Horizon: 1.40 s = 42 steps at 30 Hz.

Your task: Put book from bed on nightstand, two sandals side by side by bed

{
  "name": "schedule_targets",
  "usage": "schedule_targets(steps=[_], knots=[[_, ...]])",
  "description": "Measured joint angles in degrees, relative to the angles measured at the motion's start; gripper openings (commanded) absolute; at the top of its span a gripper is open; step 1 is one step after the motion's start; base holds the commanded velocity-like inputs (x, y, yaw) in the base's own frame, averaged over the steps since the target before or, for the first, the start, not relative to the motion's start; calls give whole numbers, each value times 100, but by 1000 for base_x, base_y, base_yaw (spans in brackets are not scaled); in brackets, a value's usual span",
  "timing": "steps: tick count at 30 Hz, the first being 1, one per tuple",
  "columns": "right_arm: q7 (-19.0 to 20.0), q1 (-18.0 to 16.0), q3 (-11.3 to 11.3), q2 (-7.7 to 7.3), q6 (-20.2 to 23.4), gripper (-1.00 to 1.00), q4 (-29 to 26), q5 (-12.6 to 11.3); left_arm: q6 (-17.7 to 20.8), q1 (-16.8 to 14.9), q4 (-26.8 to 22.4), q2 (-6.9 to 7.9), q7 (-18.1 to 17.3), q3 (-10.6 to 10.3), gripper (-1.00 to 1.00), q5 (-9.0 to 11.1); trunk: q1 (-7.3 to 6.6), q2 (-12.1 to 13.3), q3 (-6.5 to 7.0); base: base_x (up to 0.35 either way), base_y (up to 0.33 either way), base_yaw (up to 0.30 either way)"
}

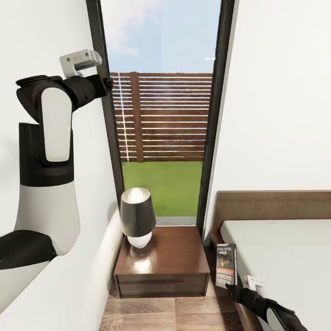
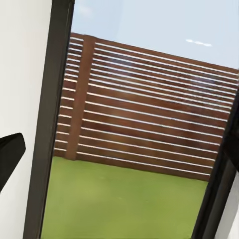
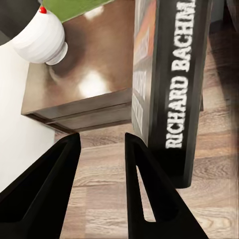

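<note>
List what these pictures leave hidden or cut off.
- Right gripper: head view, the book hides its fingertips; grip unclear.
- Left gripper: left wrist view, one finger cut by the edge; opening unclear.
- Bed: head view, cut by the right edge.
- Book's cover text: head view, too small.

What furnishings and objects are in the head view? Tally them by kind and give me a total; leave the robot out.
nightstand: 1
lamp: 1
book: 1
bed: 1
window: 1
Total: 5
</note>
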Motion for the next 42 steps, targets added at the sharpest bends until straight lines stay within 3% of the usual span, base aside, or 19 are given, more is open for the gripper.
schedule_targets(steps=[7, 13, 29, 38, 42], knots=[[-153, -20, 386, 4, 40, -100, -22, -5, -53, -74, -12, -22, 106, -63, 100, -13, 0, 0, 0, 80, 0, 0], [-162, -24, 512, 0, 49, -100, -20, -20, -66, -87, -21, -25, 139, -82, 100, -13, -1, 0, 0, 103, 5, 0], [-136, -26, 565, -7, 38, -100, 2, -65, -63, -92, -42, -30, 187, -218, 100, -11, -1, 0, 0, 258, 66, 0], [-129, -26, 587, -3, 43, -100, -1, -87, -64, -92, -53, -67, 585, -315, 100, -10, -2, 0, 0, 207, 8, 0], [-126, -26, 590, -1, 43, -100, -1, -89, -60, -94, -49, -152, 665, -437, 100, -7, -3, 0, 0, 301, 2, 0]])
